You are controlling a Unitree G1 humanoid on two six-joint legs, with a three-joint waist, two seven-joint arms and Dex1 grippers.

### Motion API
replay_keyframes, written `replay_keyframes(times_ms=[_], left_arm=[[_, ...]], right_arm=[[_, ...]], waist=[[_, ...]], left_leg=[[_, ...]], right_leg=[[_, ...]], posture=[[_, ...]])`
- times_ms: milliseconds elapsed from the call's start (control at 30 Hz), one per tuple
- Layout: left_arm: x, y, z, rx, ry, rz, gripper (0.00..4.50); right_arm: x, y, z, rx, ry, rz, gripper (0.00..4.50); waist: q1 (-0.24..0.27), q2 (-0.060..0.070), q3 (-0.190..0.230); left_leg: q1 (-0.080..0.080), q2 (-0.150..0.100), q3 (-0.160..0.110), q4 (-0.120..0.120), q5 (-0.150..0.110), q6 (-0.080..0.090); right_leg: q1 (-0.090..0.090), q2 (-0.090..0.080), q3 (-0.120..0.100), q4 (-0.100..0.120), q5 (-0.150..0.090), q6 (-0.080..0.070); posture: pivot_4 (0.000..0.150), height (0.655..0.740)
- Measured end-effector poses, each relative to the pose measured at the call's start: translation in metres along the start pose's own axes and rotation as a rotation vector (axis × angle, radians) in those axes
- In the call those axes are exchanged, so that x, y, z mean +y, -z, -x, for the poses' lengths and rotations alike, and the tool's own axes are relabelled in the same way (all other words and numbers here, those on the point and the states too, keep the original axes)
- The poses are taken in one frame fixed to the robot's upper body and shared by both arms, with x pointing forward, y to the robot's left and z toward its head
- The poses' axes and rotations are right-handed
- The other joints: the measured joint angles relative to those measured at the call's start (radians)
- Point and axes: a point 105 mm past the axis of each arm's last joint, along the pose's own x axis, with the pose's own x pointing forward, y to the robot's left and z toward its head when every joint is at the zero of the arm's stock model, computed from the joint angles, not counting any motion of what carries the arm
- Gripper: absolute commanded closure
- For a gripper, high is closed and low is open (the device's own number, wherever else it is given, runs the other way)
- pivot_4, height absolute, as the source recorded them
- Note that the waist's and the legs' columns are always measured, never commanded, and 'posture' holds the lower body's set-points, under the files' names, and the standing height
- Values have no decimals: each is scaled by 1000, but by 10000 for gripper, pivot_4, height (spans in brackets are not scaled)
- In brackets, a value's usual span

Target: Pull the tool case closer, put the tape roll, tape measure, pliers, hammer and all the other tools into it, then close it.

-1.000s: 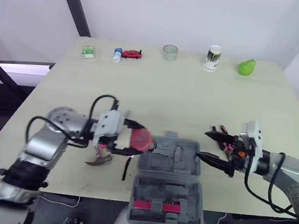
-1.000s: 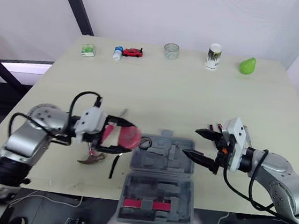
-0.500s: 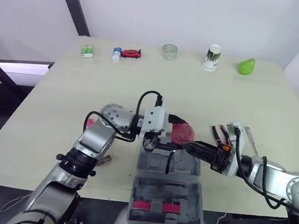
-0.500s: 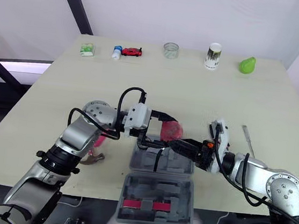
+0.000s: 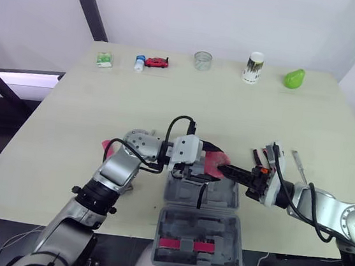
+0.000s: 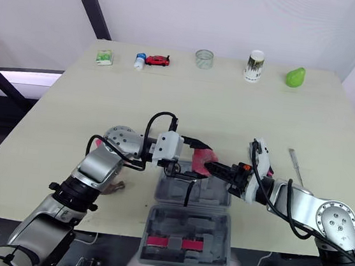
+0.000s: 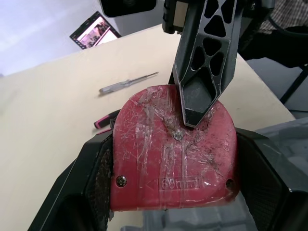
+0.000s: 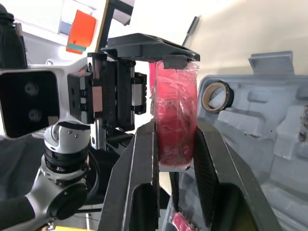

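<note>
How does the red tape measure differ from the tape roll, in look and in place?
The tape measure is a solid red body; the tape roll is a tan ring with a hole. The tape measure is held over the tool case by both the left gripper and the right gripper; the tape roll already lies in the case, untouched. Both have rounded outlines.

Red tape measure (image 7: pixel 173 159); grey tool case (image 5: pixel 198 228) with pink strips (image 5: pixel 181 244); pale beige table (image 5: pixel 168 100); green pear (image 5: pixel 292 79); red toy car (image 5: pixel 156 62).
</note>
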Motion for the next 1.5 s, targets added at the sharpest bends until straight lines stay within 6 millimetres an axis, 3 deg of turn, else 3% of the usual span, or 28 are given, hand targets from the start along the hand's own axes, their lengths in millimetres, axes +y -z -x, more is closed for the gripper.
replay_keyframes(times_ms=[67,133,200,367,500,633,833,1100,1333,1500], left_arm=[[-1,1,1,4,-3,6,15000],[0,0,2,3,-8,15,4629],[-1,0,2,-12,-8,50,0],[-8,-2,12,-58,11,134,0],[-19,-5,38,-96,39,221,0],[-35,-11,66,-106,89,267,0],[-58,-16,90,-68,152,298,0],[-66,-29,85,-98,175,277,0],[-66,-31,83,-99,178,270,0],[-66,-31,83,-99,180,265,0]], right_arm=[[0,0,-2,6,-1,2,40626],[1,-1,-2,8,-5,9,40627],[4,-2,-2,8,-22,23,40627],[4,0,4,38,-33,57,40627],[-11,-1,29,46,14,59,40627],[-43,11,62,73,109,-23,40627],[-100,37,101,98,300,-147,40627],[-122,49,104,102,324,-168,40627],[-124,44,88,67,286,-165,40627],[-125,46,87,61,284,-178,40627]], waist=[[0,0,0],[0,0,0],[0,0,0],[0,0,0],[1,0,0],[2,0,0],[2,0,0],[1,0,0],[-1,0,0],[0,0,0]], left_leg=[[0,0,0,0,0,0],[0,0,0,0,0,0],[0,0,0,0,0,0],[0,1,0,0,0,0],[0,1,0,0,0,0],[0,1,1,0,0,0],[1,1,2,0,-1,1],[1,1,3,0,-1,1],[2,1,3,0,-1,1],[2,1,3,0,-1,1]], right_leg=[[0,0,0,0,0,0],[0,0,0,0,0,0],[0,0,0,0,0,0],[0,0,0,0,0,0],[0,0,0,0,0,0],[0,0,0,0,0,0],[0,0,1,0,0,0],[0,2,2,-1,0,0],[0,3,3,0,0,0],[0,3,3,0,0,0]], posture=[[1500,7400],[1500,7400],[1500,7400],[1500,7400],[1500,7400],[1500,7400],[1500,7400],[1500,7400],[1500,7400],[1500,7400]])
